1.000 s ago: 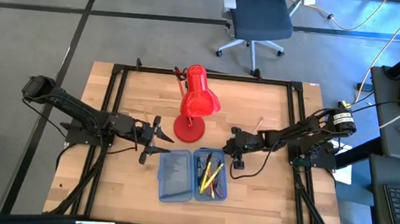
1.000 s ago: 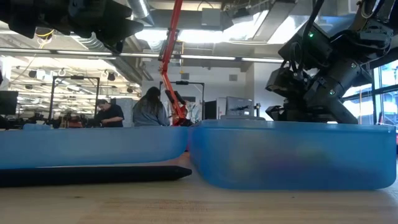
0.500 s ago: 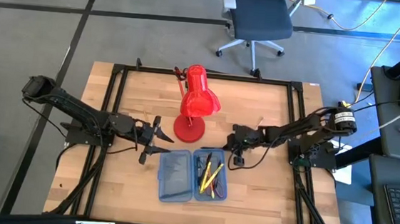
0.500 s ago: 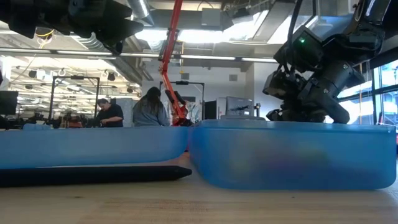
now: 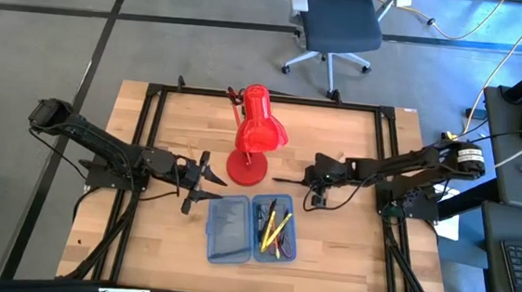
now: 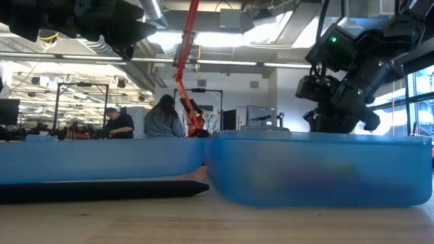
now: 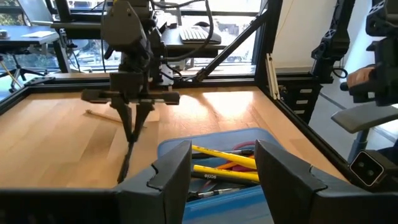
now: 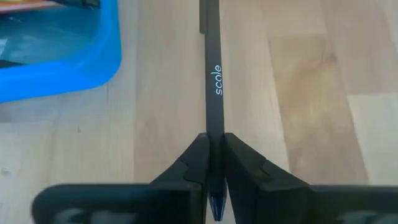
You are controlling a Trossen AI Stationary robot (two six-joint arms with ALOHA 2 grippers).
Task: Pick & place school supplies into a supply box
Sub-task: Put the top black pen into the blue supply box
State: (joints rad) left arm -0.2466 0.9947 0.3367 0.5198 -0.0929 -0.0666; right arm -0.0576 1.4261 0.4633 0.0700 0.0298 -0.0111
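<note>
The supply box [image 5: 252, 227] lies open near the table's near edge. Its right half [image 5: 275, 228] holds several pens and pencils, yellow ones among them [image 7: 224, 163]; its left half [image 5: 228, 227] shows none. My right gripper [image 5: 307, 179] is beyond the right half's far corner, shut on a black pen [image 5: 286, 180] that points toward the table's left. My left gripper [image 5: 204, 181] waits open beside the left half's far corner. A wood-tone pencil [image 5: 189, 150] lies on the table behind it. My right gripper pinches the black pen [image 8: 212, 93] between its two fingers [image 8: 193, 165], close to the pen's blue-tipped end [image 8: 214, 208]. The fingers come from the table's right and lie along the pen. The long part sticks out ahead of them; whether its free end [image 7: 122, 177] touches the table, I cannot tell.
The red desk lamp [image 5: 257, 132] stands on its round base [image 5: 245, 168] just beyond the box, between the two grippers. A second thin light stick [image 5: 339, 159] lies near the right arm. A long dark thing [image 6: 102, 190] lies before the box's left half. People show in the room behind.
My right gripper has moved from the right half's far right corner toward the table's far edge and turned its fingers toward the table's left. The black pen now shows sticking out level ahead of it. The left arm and the box have kept still.
</note>
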